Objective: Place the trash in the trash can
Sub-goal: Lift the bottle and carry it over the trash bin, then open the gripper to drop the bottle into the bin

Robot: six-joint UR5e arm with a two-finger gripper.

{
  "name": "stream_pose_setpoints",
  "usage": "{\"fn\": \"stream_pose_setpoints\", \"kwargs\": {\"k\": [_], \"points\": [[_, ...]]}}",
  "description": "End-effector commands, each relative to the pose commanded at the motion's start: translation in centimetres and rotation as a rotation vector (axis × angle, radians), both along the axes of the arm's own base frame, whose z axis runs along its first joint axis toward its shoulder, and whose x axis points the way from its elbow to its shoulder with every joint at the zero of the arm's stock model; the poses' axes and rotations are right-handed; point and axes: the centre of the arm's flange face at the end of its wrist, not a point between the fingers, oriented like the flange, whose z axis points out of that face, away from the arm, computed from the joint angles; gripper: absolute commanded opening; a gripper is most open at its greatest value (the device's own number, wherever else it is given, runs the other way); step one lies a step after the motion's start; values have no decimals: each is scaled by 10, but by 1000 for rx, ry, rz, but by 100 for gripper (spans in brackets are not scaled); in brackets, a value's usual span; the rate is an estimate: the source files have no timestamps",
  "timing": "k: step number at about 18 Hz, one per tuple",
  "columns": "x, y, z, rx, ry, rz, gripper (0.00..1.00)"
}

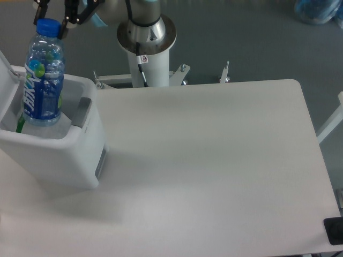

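Note:
A clear bottle point(44, 80) with a blue cap and a blue-green label hangs upright over the opening of the white trash can point(59, 160) at the left of the table. My gripper point(49, 22) is at the top left edge of the view, shut on the bottle's blue cap. Behind the bottle, inside the can, lies the whitish plastic bag point(59, 127) with a green edge strip, mostly hidden. The can's white lid point(6, 69) stands open at the far left.
The arm's white pedestal point(147, 48) stands behind the table's back edge. The white table point(214, 171) runs to the right, with a dark object point(334, 230) at its lower right corner. A blue thing point(319, 10) lies on the floor at top right.

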Motion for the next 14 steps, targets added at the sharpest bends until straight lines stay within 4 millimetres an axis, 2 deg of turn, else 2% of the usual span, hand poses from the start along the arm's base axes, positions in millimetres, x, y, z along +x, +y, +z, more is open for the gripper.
{"fn": "stream_pose_setpoints", "kwargs": {"k": [3, 8, 9, 10, 11, 12, 14], "points": [[5, 1, -14, -35, 4, -14, 31], [0, 12, -41, -104, 2, -22, 34], [-2, 15, -45, -107, 0, -24, 41], [-5, 19, -48, -108, -1, -24, 60], [-7, 21, -49, -107, -1, -24, 93], [-9, 23, -50, -105, 1, -24, 100], [-10, 24, -51, -103, 3, -24, 100]]}}
